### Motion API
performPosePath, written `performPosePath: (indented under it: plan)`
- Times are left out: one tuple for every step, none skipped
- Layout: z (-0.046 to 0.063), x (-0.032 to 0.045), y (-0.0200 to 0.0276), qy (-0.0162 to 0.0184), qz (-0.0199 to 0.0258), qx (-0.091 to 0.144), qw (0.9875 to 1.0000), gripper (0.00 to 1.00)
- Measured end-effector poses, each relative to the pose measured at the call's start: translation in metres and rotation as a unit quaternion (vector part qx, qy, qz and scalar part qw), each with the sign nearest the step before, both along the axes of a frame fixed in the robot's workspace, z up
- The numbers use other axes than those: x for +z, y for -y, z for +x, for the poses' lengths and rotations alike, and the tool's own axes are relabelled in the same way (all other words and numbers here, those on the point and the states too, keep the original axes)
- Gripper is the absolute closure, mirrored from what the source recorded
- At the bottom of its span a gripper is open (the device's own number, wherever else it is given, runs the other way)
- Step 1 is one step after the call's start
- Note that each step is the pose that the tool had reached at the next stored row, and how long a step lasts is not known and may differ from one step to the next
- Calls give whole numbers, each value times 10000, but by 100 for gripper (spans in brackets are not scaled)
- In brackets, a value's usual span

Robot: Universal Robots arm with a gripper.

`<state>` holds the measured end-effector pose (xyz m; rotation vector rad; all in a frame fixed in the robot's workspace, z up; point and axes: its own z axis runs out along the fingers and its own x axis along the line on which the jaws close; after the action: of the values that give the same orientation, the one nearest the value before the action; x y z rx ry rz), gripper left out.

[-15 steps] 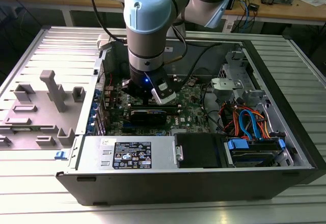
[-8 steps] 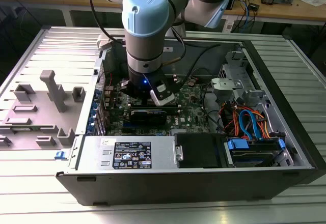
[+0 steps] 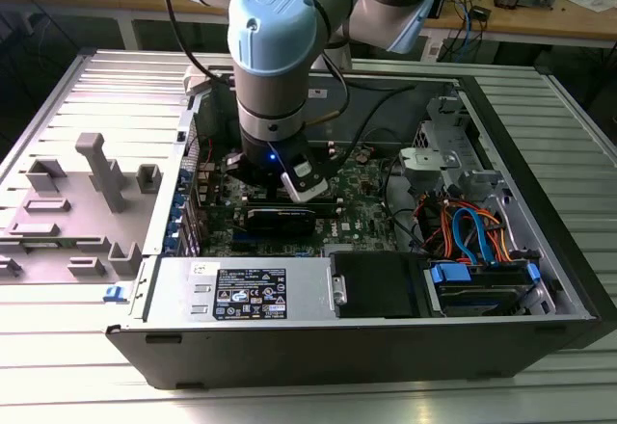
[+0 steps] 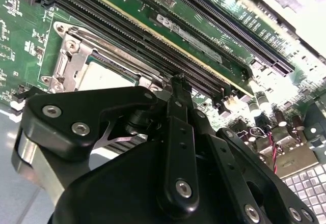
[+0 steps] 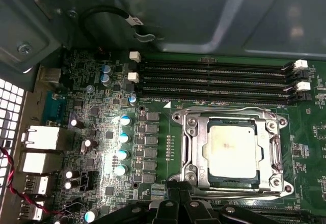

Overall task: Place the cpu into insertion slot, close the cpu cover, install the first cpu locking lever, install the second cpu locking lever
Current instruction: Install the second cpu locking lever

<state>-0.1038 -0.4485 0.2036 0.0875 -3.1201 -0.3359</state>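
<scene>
The cpu (image 5: 232, 150), a dull silver square, lies flat in the insertion slot (image 5: 179, 117) on the green motherboard. The cpu cover (image 5: 196, 147), a silver frame, lies down around the chip's edges. Thin lever rods run along the socket's sides; whether they are latched I cannot tell. My gripper (image 5: 178, 196) hovers just off one edge of the socket, fingers together and holding nothing. In the second wrist view the black gripper (image 4: 178, 84) points at the board beside the cpu (image 4: 104, 79) and the cover (image 4: 66, 61). In the exterior view the gripper (image 3: 289, 181) reaches down inside the open computer case.
Long black memory slots (image 5: 214, 79) run beside the socket, and card slots (image 4: 229, 25) lie further off. A black card (image 3: 280, 217), a power supply (image 3: 246, 289) and a drive bay with blue cables (image 3: 477, 241) crowd the case. A grey fixture (image 3: 96, 183) stands at the exterior view's left.
</scene>
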Motion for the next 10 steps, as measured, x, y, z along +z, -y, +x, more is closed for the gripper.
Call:
performPosePath:
  plan:
    - [-11, -7, 0, 0, 4, 0, 10000, 89]
    - [-13, -11, 0, -1, 12, 1, 10000, 89]
    - [-14, -13, -1, 0, 19, 1, 10000, 89]
    - [-16, -16, -2, 0, 36, 0, 10000, 89]
    - [-17, -18, -2, 0, 52, -1, 10000, 89]
    - [-17, -19, -3, 0, 69, -1, 10000, 89]
    - [-16, -21, -4, 0, 89, 0, 10000, 89]
    - [-16, -23, -5, 1, 96, 0, 10000, 89]
    - [-16, -24, -5, 0, 98, 0, 10000, 89]
    - [-16, -25, -5, 0, 97, 0, 10000, 89]
